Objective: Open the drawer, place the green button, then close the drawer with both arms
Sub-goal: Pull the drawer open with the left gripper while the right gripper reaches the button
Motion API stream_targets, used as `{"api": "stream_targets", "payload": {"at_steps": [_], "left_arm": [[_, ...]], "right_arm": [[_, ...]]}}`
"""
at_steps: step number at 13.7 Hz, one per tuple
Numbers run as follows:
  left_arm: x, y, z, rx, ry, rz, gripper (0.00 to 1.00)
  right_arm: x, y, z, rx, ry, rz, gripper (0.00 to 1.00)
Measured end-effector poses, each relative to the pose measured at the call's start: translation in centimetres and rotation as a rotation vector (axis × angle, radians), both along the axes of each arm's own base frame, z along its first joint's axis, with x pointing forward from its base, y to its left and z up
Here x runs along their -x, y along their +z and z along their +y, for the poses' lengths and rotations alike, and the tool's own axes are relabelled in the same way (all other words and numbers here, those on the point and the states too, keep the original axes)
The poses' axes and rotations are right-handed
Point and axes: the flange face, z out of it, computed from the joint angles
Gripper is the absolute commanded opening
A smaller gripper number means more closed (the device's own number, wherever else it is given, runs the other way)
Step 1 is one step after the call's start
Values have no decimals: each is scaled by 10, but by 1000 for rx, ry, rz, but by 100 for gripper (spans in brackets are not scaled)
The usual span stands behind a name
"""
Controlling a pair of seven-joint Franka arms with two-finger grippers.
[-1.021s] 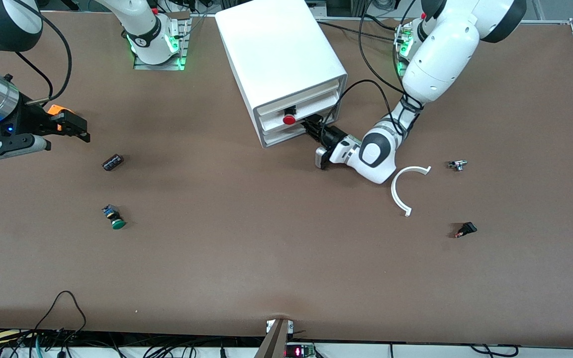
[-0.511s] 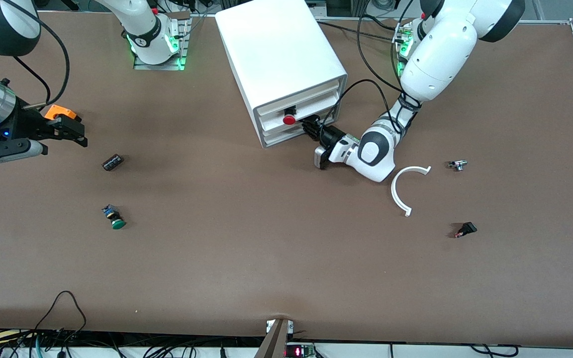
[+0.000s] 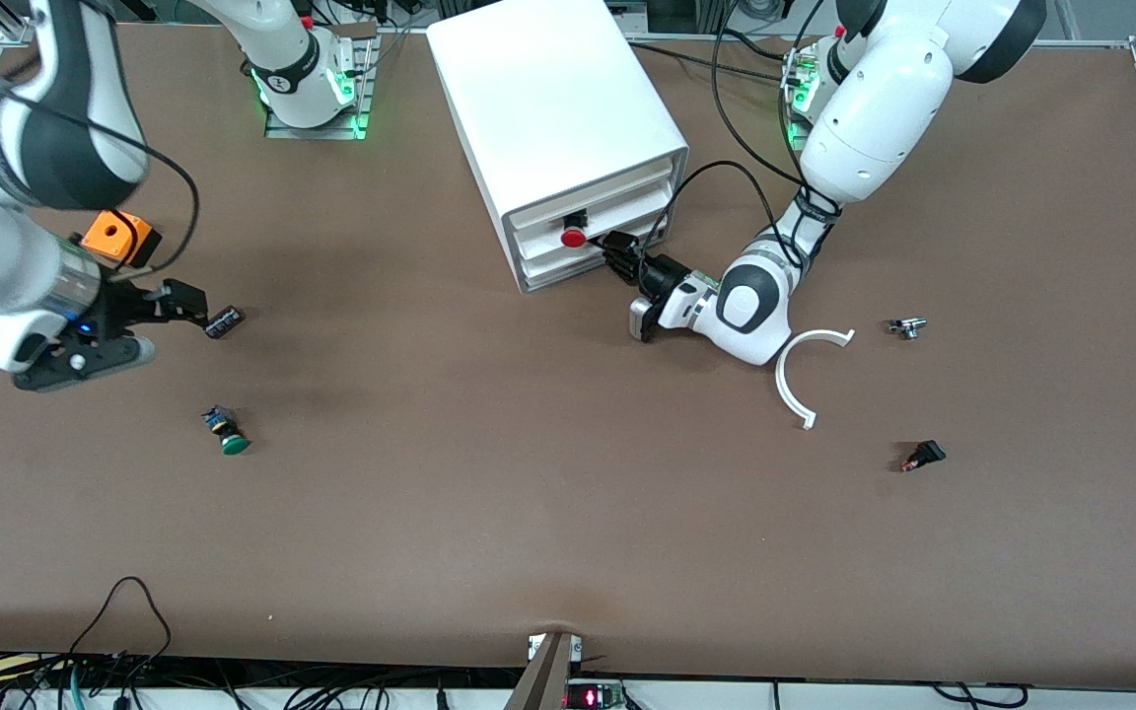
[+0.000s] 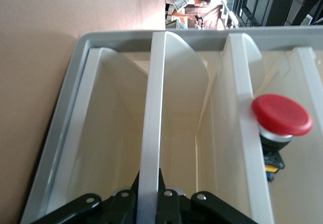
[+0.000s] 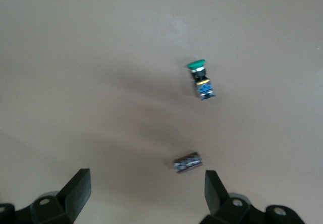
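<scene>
White drawer [image 4: 151, 133] pinched by left claw [image 4: 149, 204]

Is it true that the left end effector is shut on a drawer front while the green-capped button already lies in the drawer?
Not quite: the front view shows the green-capped button lying on the brown table. The left end effector is indeed shut on the white plastic drawer front.

Right gripper [image 3: 195, 314]: moved from high over desk's right-arm end to above small black component [image 3: 224, 321], toward green button [image 3: 227, 433]; fingers spread wide. Left gripper [image 3: 617, 252]: fingers closed onto drawer [image 3: 568, 264] front edge since a second ago.
</scene>
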Motion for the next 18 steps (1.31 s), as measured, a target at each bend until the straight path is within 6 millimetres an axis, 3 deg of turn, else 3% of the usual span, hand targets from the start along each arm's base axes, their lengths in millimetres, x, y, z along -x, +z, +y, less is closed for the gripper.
{"api": "stream_targets", "payload": {"at_steps": [2,6,11,13,18], "left_arm": [[-13,3,8,-19,23,9,12],[-39,9,26,-57,83,34,12],[-60,16,35,-92,125,52,13],[-70,20,41,-103,143,56,15],[-88,20,64,-140,183,54,17]], "right_arm": [[-15,-35,-2,14,115,-1,100],[-41,-109,-42,-5,229,-33,100],[-59,-208,-42,17,271,-83,100],[-60,-228,-42,25,275,-88,100],[-50,-244,-63,1,271,-58,95]]}}
